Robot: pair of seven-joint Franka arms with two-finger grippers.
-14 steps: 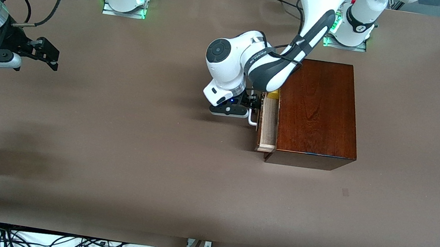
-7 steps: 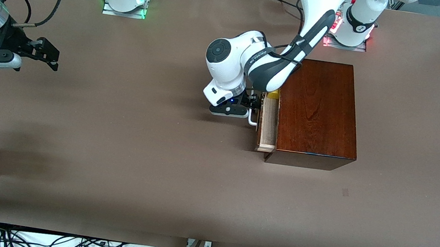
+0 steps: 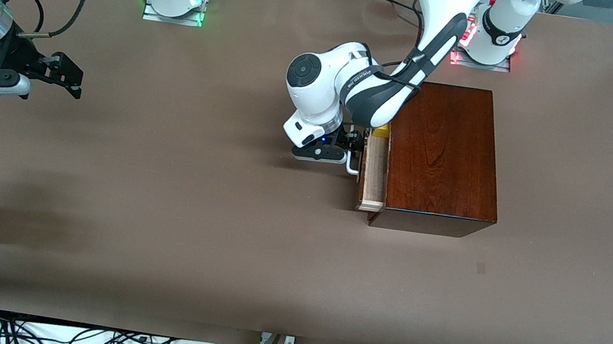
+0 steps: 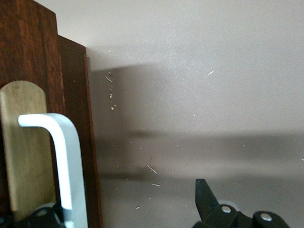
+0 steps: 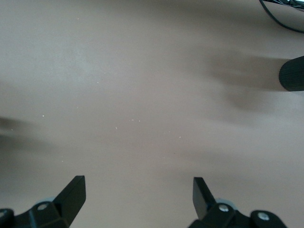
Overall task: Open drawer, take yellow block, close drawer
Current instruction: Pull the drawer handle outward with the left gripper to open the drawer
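My left claw (image 3: 355, 143) is down at the front of the box (image 3: 444, 154), at the white handle (image 3: 352, 167) of the drawer (image 3: 376, 172). In the left wrist view the handle (image 4: 61, 161) stands against the dark drawer front (image 4: 78, 142) with one finger (image 4: 205, 197) well clear of it; the other finger sits low beside the handle and is mostly hidden. My fingers stand wide apart around the handle and are not pinched on it, though contact on the hidden side is hard to judge.

The drawer is pulled out a short way from the box, toward my right arm's end of the counter (image 3: 162, 188), showing a strip of its pale inside. The block (image 3: 382, 131) shows as a sliver of yellow in the drawer's end farthest from the front camera, partly under my left arm's wrist.

My right claw (image 3: 67, 75) waits in the air over bare counter at the right arm's end, well apart from the box. Its fingers (image 5: 71, 192) are spread fully and hold nothing.
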